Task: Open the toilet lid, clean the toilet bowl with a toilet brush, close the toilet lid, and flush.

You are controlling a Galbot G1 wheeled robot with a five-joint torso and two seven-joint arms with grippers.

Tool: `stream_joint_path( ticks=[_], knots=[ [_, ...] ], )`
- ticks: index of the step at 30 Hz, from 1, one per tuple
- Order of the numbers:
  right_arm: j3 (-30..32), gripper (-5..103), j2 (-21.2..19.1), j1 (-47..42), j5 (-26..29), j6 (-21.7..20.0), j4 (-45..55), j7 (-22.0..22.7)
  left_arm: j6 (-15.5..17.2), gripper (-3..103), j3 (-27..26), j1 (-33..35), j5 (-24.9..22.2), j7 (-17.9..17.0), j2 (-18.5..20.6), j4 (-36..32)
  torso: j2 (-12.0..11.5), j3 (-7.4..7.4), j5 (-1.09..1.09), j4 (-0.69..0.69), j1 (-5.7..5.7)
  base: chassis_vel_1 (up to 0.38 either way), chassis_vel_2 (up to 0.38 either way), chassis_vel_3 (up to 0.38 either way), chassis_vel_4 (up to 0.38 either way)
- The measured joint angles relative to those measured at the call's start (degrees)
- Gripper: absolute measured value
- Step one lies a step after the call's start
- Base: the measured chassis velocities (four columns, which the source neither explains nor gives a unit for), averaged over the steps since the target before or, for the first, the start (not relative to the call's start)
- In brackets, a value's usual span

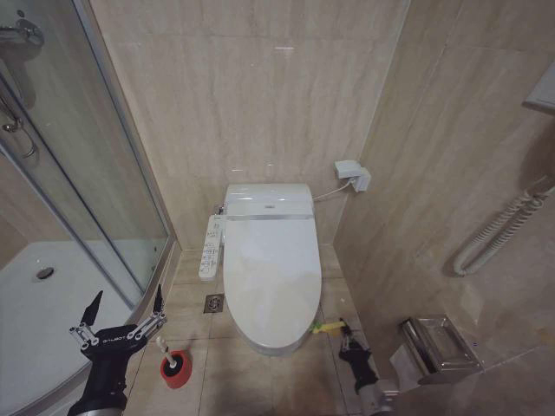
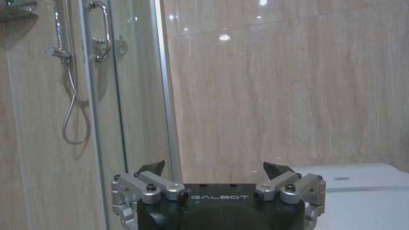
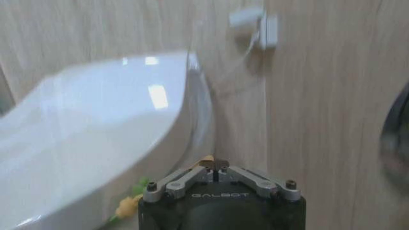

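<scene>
Two grippers low | left gripper [image 1: 124, 314] fingers apart, above toilet brush [image 1: 170, 359] in red cup | right gripper [image 3: 216, 168] fingertips together beside closed glossy white oval toilet lid [image 1: 269, 277] | risk: closed tips may slip off lid edge.

A glass shower enclosure [image 1: 78, 173] fills the left of the frame, its white shower tray [image 1: 35, 321] with a round drain [image 1: 44, 273] at lower left. A red brush holder [image 1: 176, 367] sits on the tiled floor at lower centre. A white wall outlet box [image 1: 353, 173] hangs at centre right, a coiled hose [image 1: 499, 234] at right, and a metal paper holder [image 1: 438, 347] at lower right.
</scene>
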Motion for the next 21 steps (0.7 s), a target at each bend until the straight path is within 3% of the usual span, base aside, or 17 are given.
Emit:
stream_joint_path(
  ticks=[10,21],
  knots=[
    [3.0,0,-2.7,-2.6,6.2,-3.0,15.5,0.3,0.0,100,0.0,0.0,0.0,0.0,0.0,0.0,0.0,0.00,-0.03,-0.04,0.00,0.000,0.000,0.000,0.000],
    [2.3,0,-8.7,12.7,11.7,-12.5,20.3,3.4,0.0,100,0.0,0.0,0.0,0.0,0.0,0.0,0.0,0.00,-0.05,-0.04,0.00,0.000,0.000,0.000,0.000]
  ],
)
